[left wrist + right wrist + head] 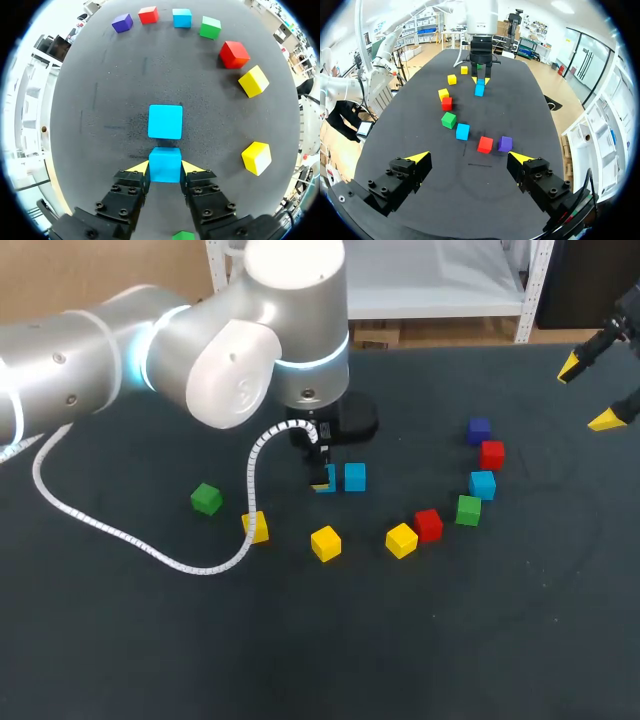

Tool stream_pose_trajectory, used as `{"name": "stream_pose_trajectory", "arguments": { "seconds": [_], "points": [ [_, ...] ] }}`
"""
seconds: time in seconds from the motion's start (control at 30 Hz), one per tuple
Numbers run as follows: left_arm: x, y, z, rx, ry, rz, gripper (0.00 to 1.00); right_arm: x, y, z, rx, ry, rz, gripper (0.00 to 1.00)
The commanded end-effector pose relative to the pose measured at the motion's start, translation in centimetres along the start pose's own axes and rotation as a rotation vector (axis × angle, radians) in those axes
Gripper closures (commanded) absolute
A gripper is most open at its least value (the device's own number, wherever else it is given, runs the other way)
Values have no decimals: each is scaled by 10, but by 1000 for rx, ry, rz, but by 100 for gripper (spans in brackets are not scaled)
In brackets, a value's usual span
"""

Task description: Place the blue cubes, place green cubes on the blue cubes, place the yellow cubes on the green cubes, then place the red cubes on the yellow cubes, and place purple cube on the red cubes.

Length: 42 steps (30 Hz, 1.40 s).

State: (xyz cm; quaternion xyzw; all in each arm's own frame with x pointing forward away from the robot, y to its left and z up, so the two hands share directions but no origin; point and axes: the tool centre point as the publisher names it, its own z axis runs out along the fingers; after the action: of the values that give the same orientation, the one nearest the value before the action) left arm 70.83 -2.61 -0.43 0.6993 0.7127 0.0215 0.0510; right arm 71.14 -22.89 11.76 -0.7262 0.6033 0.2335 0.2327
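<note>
My left gripper (165,167) is shut on a blue cube (165,164), its yellow tips touching two opposite sides. A second blue cube (165,121) lies just ahead of it with a small gap between them. In the head view this pair sits mid-table, with the held cube (325,480) left of the other one (355,477). A third blue cube (483,484) lies in the arc at the right, with a purple cube (479,429), two red cubes (491,453) (428,524) and a green cube (468,510). My right gripper (470,157) hangs open and empty above the table's right side (590,390).
Three yellow cubes (255,527) (326,542) (401,540) lie in front of the blue pair. A lone green cube (206,499) sits to the left. The left arm's white cable (130,540) loops over the dark table (320,660).
</note>
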Motion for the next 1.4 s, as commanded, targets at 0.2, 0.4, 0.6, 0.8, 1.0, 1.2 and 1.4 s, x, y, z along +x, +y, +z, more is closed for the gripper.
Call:
{"name": "stream_pose_trajectory", "arguments": {
  "seconds": [0.2, 0.4, 0.6, 0.8, 1.0, 1.2, 1.4],
  "points": [
    [0, 3, 2, 7, 4, 3, 65, 0, 0, 0, -1, -2, -1, 0],
    [0, 3, 2, 7, 3, 2, 56, 0, 0, 0, -1, -2, -1, 0],
    [0, 3, 0, 8, 3, -5, 15, 0, 0, 0, -1, -2, -1, 0],
    [4, 4, -12, 12, -13, -44, 0, 0, 0, 0, -1, -2, -1, 0],
    [14, -1, -45, 27, -125, -104, 0, 0, 0, 0, -1, -2, -1, 0],
    [27, -23, -67, 55, -217, -68, 0, 0, 0, 0, -1, -2, -1, 0],
    [46, -40, -89, 64, -280, -34, 0, 0, 0, 0, -1, -2, -1, 0]
  ]
}}
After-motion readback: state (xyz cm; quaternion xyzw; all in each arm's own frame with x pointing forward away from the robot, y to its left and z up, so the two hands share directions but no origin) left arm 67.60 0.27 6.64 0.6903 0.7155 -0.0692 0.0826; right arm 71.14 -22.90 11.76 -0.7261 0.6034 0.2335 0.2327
